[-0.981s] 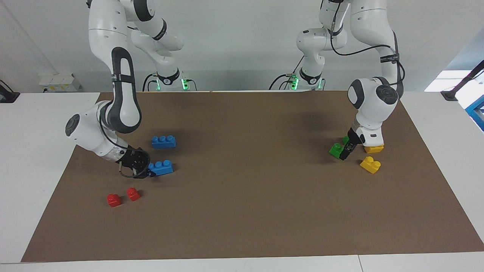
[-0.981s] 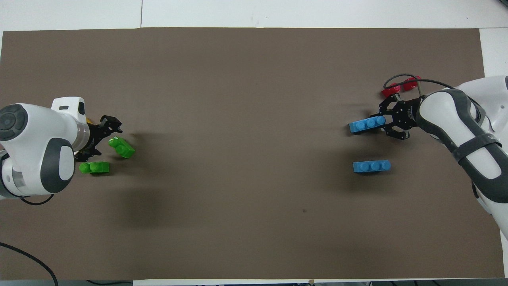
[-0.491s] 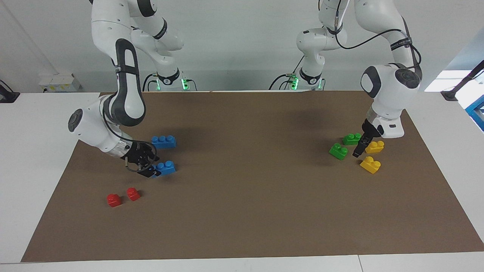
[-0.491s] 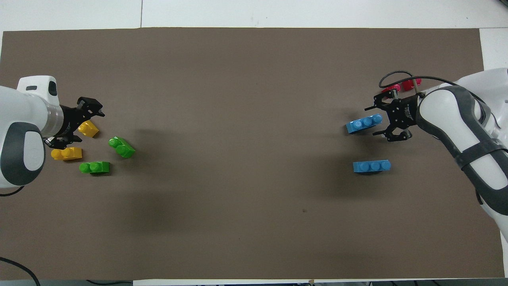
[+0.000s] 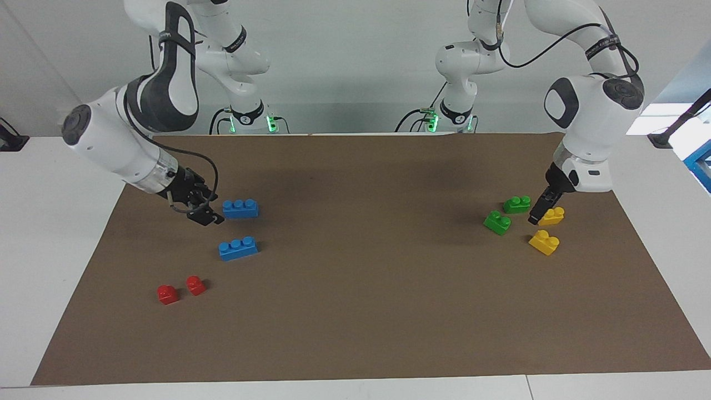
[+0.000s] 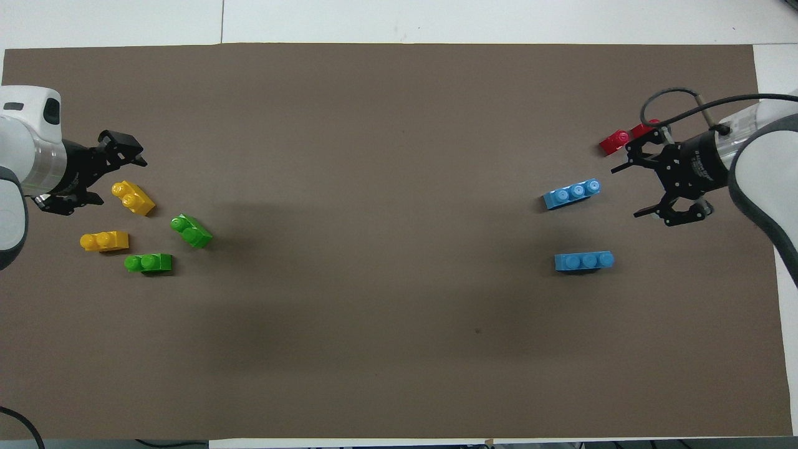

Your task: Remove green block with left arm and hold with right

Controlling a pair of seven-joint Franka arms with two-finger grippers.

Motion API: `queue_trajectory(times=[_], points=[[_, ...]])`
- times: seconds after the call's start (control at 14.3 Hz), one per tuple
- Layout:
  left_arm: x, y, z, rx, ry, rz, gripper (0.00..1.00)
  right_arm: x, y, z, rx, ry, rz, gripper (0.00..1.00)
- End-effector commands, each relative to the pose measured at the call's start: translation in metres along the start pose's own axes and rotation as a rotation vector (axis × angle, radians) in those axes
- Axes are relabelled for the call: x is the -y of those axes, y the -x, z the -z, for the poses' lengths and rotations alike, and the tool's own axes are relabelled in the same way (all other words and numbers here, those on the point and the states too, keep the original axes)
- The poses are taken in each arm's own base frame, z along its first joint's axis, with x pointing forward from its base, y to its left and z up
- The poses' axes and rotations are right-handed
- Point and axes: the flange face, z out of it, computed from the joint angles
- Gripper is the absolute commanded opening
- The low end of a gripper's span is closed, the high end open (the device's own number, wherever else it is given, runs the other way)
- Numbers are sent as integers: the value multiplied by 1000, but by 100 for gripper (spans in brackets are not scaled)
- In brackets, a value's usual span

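Observation:
Two green blocks lie on the brown mat near the left arm's end. One green block (image 5: 497, 221) (image 6: 191, 231) lies farther from the robots than the other green block (image 5: 516, 204) (image 6: 148, 262). My left gripper (image 5: 540, 210) (image 6: 118, 179) is open and empty. It hangs raised over a yellow brick (image 5: 551, 215) (image 6: 133, 197), apart from both green blocks. My right gripper (image 5: 203, 214) (image 6: 626, 192) is open and empty. It hangs raised beside two blue bricks, toward the right arm's end.
A second yellow brick (image 5: 544, 242) (image 6: 104, 241) lies beside the green blocks. Two blue three-stud bricks (image 5: 240, 208) (image 5: 238, 248) and two red bricks (image 5: 167, 294) (image 5: 195, 285) lie near the right arm's end. The brown mat (image 5: 361, 278) covers the white table.
My right gripper let go of the blue brick, lifted and drew back. My left gripper lifted from beside the green blocks and moved toward the left arm's end. The green blocks stayed put.

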Motion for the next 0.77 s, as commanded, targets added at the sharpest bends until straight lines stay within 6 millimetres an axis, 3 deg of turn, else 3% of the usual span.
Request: queue_trajectory(times=[0.0, 0.14, 0.42, 0.7], points=[[3, 11, 34, -5, -8, -64, 100, -13, 27, 52, -101, 21, 134, 83], [5, 21, 58, -8, -8, -136, 100, -25, 49, 83, -168, 29, 315, 84], [15, 36, 99, 13, -24, -357, 100, -56, 54, 136, -288, 71, 737, 92], [13, 44, 112, 109, -59, -517, 100, -91, 83, 165, -273, 137, 939, 97]])
